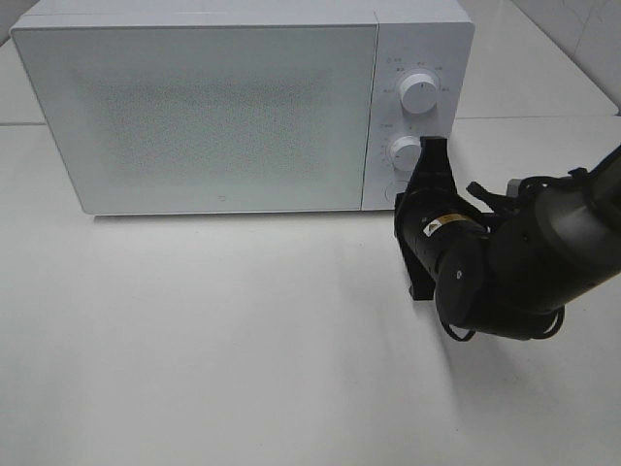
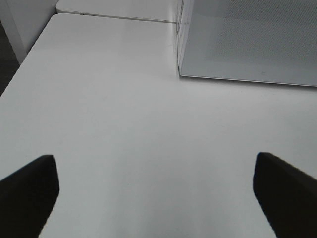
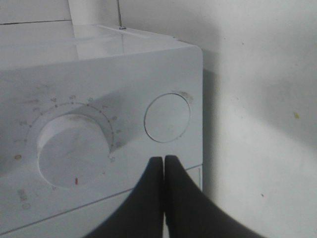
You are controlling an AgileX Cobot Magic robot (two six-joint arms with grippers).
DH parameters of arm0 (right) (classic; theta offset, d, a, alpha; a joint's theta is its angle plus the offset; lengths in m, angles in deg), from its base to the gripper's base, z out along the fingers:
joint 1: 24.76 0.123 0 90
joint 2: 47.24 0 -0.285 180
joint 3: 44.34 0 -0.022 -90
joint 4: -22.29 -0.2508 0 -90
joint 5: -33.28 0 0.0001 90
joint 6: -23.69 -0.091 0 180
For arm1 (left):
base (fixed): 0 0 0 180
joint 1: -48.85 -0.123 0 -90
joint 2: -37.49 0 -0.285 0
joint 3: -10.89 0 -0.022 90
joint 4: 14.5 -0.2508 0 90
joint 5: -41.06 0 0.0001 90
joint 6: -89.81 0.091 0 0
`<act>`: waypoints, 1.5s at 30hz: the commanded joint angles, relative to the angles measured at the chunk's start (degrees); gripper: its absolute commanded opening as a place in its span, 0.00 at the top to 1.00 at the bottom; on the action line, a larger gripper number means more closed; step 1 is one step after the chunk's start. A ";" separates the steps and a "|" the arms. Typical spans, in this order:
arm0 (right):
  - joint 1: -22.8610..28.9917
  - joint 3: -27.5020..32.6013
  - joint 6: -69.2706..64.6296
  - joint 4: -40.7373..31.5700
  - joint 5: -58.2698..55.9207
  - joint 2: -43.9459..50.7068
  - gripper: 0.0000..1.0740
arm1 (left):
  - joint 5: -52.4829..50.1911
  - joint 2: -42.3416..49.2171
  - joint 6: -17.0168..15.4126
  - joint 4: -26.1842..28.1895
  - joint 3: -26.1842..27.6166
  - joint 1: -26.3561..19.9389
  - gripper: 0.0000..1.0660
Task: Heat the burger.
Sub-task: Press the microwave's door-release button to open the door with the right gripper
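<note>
The burger is out of view in all three frames. The white microwave [image 1: 223, 107] stands at the back of the table with its frosted door closed. My right gripper [image 1: 419, 184] is shut and empty, with its tips [image 3: 164, 159] close in front of the control panel, just beside the round button [image 3: 167, 118] and near the lower knob [image 3: 74, 151]. Whether the tips touch the panel I cannot tell. My left gripper [image 2: 154, 163] hangs open over bare table, holding nothing, in front of the microwave's left corner [image 2: 179, 74].
The panel carries an upper knob [image 1: 418, 94] and a lower knob [image 1: 406, 152]. The right arm [image 1: 524, 262] stretches in from the right edge. The white table [image 1: 213, 340] runs to a left edge [image 2: 15, 74] in the left wrist view.
</note>
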 commanded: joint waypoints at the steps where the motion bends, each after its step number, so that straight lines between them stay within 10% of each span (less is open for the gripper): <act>1: -0.92 -1.43 1.32 1.09 -0.92 -0.97 1.00 | -0.69 0.63 -0.11 0.00 -0.06 -0.11 0.06; 45: -5.16 -13.18 4.64 -0.23 0.52 -8.42 1.00 | -0.69 0.17 -0.11 0.00 -0.06 -0.11 0.06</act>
